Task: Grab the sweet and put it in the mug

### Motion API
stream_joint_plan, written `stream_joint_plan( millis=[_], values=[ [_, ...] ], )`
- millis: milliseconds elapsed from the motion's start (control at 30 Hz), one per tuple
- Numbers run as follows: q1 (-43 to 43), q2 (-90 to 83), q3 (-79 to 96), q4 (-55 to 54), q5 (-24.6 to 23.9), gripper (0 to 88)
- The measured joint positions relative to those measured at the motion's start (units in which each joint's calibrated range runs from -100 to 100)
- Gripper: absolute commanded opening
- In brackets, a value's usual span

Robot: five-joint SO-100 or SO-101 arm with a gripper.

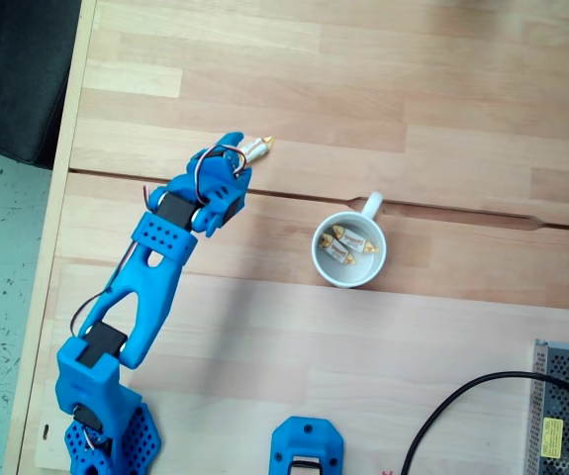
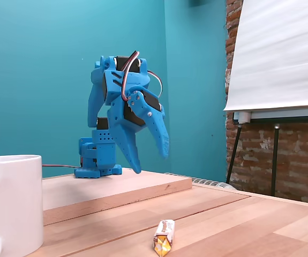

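Sweet (image 2: 164, 236) on bare wood just beyond spread hand (image 2: 152, 163); mug (image 1: 349, 248) well apart, two sweets inside

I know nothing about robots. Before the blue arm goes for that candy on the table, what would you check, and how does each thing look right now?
1. Gripper open: ok, fingers spread.
2. Gripper empty: ok, nothing between the fingers.
3. Sweet free on the table: ok, lying flat, untouched.
4. Gripper lined up over the sweet: cannot tell; close from above, but the low fixed view shows it raised.
5. Mug upright with room: ok, two candies inside.
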Motion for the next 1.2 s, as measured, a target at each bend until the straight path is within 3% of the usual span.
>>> stream_joint_plan(
  millis=[367,800,1200],
  values=[
    [0.0,6.36,-14.97,11.72,-0.73,21.8],
    [0.0,20.25,-28.96,11.8,0.34,21.7],
    [-0.07,27.52,-34.16,9.28,6.25,21.7]
  ],
)
